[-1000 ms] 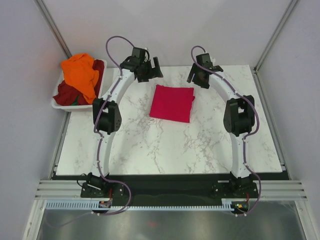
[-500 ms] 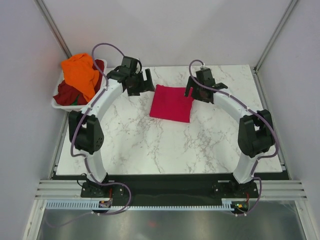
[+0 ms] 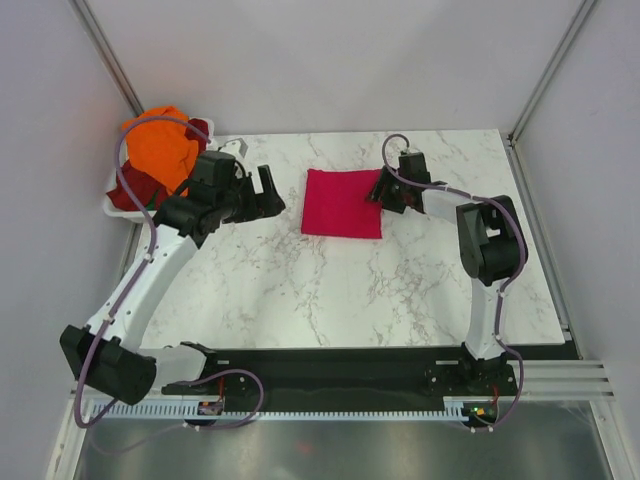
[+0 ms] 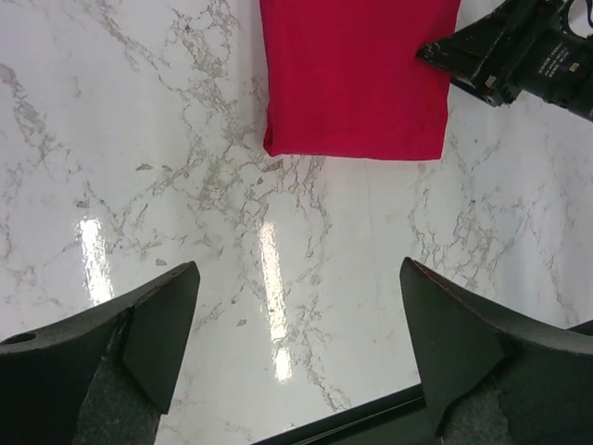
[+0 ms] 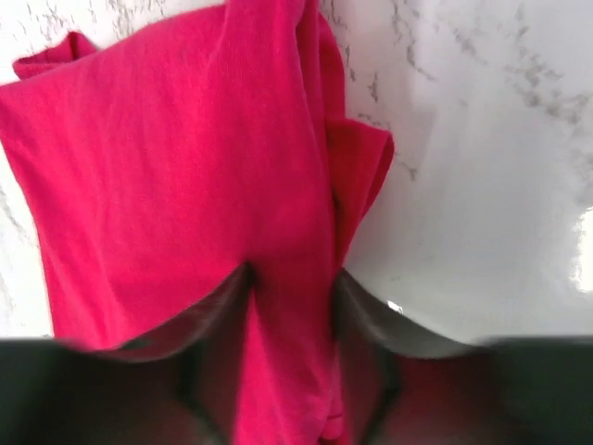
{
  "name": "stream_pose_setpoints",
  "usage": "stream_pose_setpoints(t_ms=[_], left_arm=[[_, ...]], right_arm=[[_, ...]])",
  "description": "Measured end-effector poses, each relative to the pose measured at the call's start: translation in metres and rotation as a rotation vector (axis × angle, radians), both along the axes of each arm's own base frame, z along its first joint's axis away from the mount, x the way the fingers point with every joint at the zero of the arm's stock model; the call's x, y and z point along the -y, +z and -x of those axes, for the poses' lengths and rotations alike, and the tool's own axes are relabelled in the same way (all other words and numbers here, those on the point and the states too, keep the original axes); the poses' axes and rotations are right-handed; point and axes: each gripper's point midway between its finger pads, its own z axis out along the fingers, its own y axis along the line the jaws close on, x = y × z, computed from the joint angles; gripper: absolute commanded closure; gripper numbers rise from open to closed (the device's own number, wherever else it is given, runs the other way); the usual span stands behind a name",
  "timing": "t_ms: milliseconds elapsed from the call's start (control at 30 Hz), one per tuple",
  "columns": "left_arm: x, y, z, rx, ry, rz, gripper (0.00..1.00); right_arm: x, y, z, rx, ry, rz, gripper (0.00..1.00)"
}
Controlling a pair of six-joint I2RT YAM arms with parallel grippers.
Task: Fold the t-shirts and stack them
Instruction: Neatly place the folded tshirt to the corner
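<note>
The crimson-pink t-shirt (image 3: pixel 340 203) lies folded into a rectangle on the marble table's far middle. It also shows in the left wrist view (image 4: pixel 357 79) and fills the right wrist view (image 5: pixel 167 167). My right gripper (image 3: pixel 385 191) is low at the shirt's right edge, and its jaws are closing on a ridge of the pink cloth (image 5: pixel 292 297). My left gripper (image 3: pixel 268 196) is open and empty over bare marble, left of the shirt (image 4: pixel 296 324). The orange t-shirt (image 3: pixel 160 145) lies on the dark maroon t-shirt (image 3: pixel 128 187) in the basket.
The white plastic basket (image 3: pixel 112 208) stands off the table's far left corner, just behind my left arm. The right gripper's black body (image 4: pixel 519 51) shows in the left wrist view. The table's dark front edge (image 4: pixel 352 417) is well to the near side of my left fingers.
My left arm has swung left and toward the near side, away from the pink shirt. My right gripper has come down onto the shirt's right edge and is closing on the cloth.
</note>
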Motion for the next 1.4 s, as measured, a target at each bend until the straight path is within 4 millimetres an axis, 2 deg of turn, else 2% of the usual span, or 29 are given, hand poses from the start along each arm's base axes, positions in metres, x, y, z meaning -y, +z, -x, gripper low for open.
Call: stream_pose_setpoints(t_ms=[67,167,200,333,400,500,600,733,800,833,867,900,967,1100,1267,1400], left_arm=[[-0.008,0.003,0.009,0.026,0.010,-0.013,0.02],[-0.020,0.000,0.018,0.048,0.031,-0.045,0.02],[-0.024,-0.003,0.020,0.049,0.042,-0.061,0.02],[-0.035,-0.024,0.025,0.018,0.068,-0.116,0.02],[-0.038,-0.036,0.028,-0.009,0.071,-0.138,0.02],[-0.041,-0.047,0.030,-0.034,0.078,-0.158,0.02],[-0.042,-0.052,0.030,-0.046,0.079,-0.167,0.02],[-0.042,-0.053,0.030,-0.049,0.080,-0.169,0.02],[-0.042,-0.055,0.031,-0.053,0.080,-0.170,0.02],[-0.043,-0.056,0.031,-0.054,0.080,-0.171,0.02],[-0.043,-0.056,0.031,-0.055,0.079,-0.171,0.02],[-0.043,-0.056,0.031,-0.056,0.079,-0.171,0.02],[-0.042,-0.056,0.031,-0.055,0.078,-0.170,0.02],[-0.041,-0.056,0.030,-0.053,0.074,-0.165,0.01],[-0.038,-0.051,0.031,-0.039,0.061,-0.145,0.00],[-0.039,-0.038,0.037,0.016,0.057,-0.120,0.00]], right_arm=[[-0.006,-0.005,-0.004,0.009,0.003,-0.033,0.78],[-0.011,-0.011,-0.009,0.016,0.005,-0.074,0.96],[-0.009,-0.011,-0.011,0.019,0.003,-0.080,0.99],[0.007,-0.011,-0.019,0.008,-0.025,-0.044,1.00],[0.026,-0.007,-0.031,0.010,-0.063,0.047,1.00],[0.066,0.007,-0.057,0.026,-0.132,0.193,1.00],[0.116,0.018,-0.079,0.026,-0.210,0.300,1.00],[0.194,0.023,-0.101,0.010,-0.329,0.431,1.00],[0.233,0.022,-0.111,0.001,-0.377,0.496,0.93],[0.252,0.020,-0.117,-0.009,-0.400,0.539,0.56],[0.265,0.019,-0.120,-0.012,-0.421,0.549,0.32],[0.281,0.019,-0.125,-0.013,-0.440,0.580,0.03],[0.308,0.020,-0.129,-0.016,-0.475,0.639,0.02],[0.338,0.032,-0.124,-0.027,-0.536,0.737,0.02],[0.339,0.059,-0.111,-0.020,-0.568,0.786,0.02],[0.327,0.101,-0.086,0.016,-0.578,0.772,0.02]])
